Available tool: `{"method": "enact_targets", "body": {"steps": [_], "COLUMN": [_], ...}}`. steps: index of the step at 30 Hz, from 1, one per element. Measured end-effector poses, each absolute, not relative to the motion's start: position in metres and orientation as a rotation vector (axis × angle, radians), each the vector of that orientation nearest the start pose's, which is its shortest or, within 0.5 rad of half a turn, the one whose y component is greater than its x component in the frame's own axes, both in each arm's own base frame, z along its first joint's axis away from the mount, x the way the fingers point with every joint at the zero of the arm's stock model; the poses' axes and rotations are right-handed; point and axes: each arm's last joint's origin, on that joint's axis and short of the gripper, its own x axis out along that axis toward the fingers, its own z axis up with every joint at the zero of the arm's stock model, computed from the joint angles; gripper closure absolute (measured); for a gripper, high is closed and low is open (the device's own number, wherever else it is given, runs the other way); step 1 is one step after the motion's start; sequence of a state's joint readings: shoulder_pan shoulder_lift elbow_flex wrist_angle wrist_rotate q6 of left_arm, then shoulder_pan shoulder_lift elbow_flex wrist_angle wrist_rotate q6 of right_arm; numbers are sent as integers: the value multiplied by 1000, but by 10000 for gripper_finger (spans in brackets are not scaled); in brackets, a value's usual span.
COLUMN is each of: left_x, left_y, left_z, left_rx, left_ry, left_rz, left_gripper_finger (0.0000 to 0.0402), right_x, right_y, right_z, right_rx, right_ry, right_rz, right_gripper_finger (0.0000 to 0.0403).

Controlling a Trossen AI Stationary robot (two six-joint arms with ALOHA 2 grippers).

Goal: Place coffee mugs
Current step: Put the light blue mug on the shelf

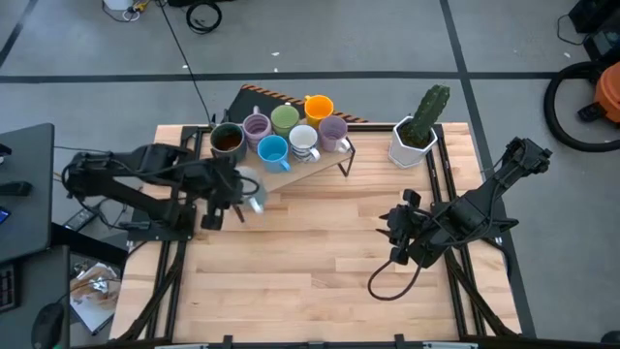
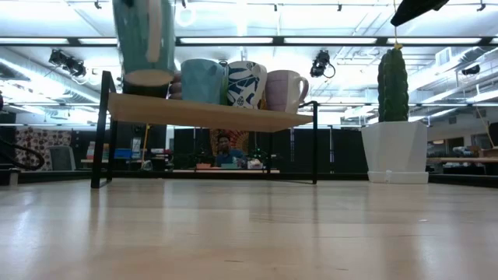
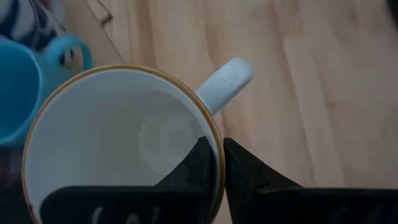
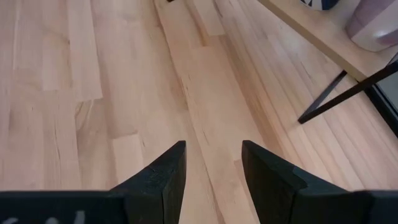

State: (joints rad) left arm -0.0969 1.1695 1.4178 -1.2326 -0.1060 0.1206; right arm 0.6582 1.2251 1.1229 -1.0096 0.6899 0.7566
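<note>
At the table's ten o'clock, in the high view, the left gripper (image 1: 242,194) holds a white mug (image 1: 250,187) just off the near-left corner of the small wooden shelf (image 1: 325,160). Its wrist view shows the two dark fingers (image 3: 242,171) pinched together on the mug's tan-edged rim, one inside and one outside the wall, with the handle sticking out toward the bare planks and the blue mug (image 3: 18,87) close beside. From the low view this held mug (image 2: 144,35) hangs tilted above the shelf's left end, in front of the dark brown mug (image 2: 148,82).

Seven mugs stand on the shelf, toward the table's twelve o'clock. The dark brown mug (image 1: 227,140) is at the left end, with a lilac mug (image 1: 257,127), the green mug (image 1: 285,118) and the orange mug (image 1: 319,106) running back to the right of it. Nearer the front edge sit the blue mug (image 1: 273,150), a white patterned mug (image 1: 303,141) and the second lilac mug (image 1: 333,130).

A white faceted pot with a cactus (image 1: 417,131) stands on the table (image 1: 310,281) at about one o'clock, well apart from the shelf's right leg.

The right gripper (image 1: 395,233) waits at about four o'clock over bare wood, its fingers (image 4: 168,171) spread apart and holding nothing, with a shelf leg showing farther off in its wrist view.
</note>
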Motion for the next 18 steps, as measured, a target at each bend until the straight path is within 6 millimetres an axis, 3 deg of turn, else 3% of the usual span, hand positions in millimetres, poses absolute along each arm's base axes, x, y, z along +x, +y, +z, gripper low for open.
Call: {"method": "enact_targets", "body": {"steps": [9,18], "left_x": [189,196], "left_y": [12,25], "left_z": [381,374], "left_rx": [201,209], "left_ry": [1049,1112], "left_rz": [9,21], "left_gripper_finger": [372,363], "right_x": [186,186], "right_y": [120,120], "right_z": [306,306], "right_rx": [16,16], "right_ry": [782,782], "right_rz": [-339,-338], "right_gripper_finger": [241,241]}}
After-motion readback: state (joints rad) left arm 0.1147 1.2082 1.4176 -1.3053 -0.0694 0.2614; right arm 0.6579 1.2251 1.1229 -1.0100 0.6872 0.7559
